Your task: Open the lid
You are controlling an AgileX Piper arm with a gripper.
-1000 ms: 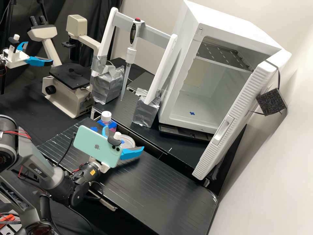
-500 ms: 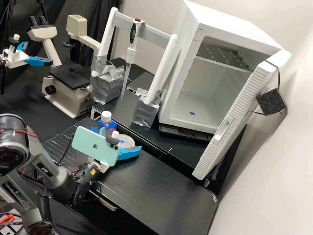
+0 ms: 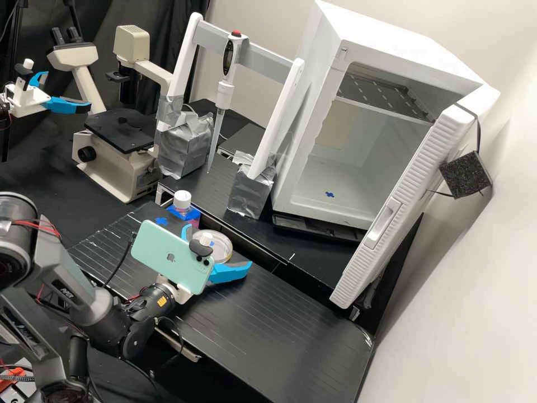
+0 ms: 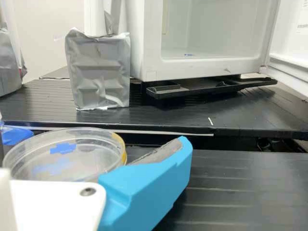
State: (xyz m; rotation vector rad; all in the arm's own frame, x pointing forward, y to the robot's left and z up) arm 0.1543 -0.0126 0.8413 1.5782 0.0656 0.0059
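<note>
My end effector (image 3: 217,246): fingers spread. One clear round dish (image 3: 221,244) between them, near the desk's far edge (image 3: 271,274). One capped bottle (image 3: 182,201) near the dish.

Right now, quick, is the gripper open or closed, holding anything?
Gripper: open, fingers spread wide near the clear round dish; whether either touches it, I can't tell.

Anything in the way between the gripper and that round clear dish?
Nothing visible: the gripper is right at the dish, jaws open. The white-capped bottle stands off to one side.
</note>
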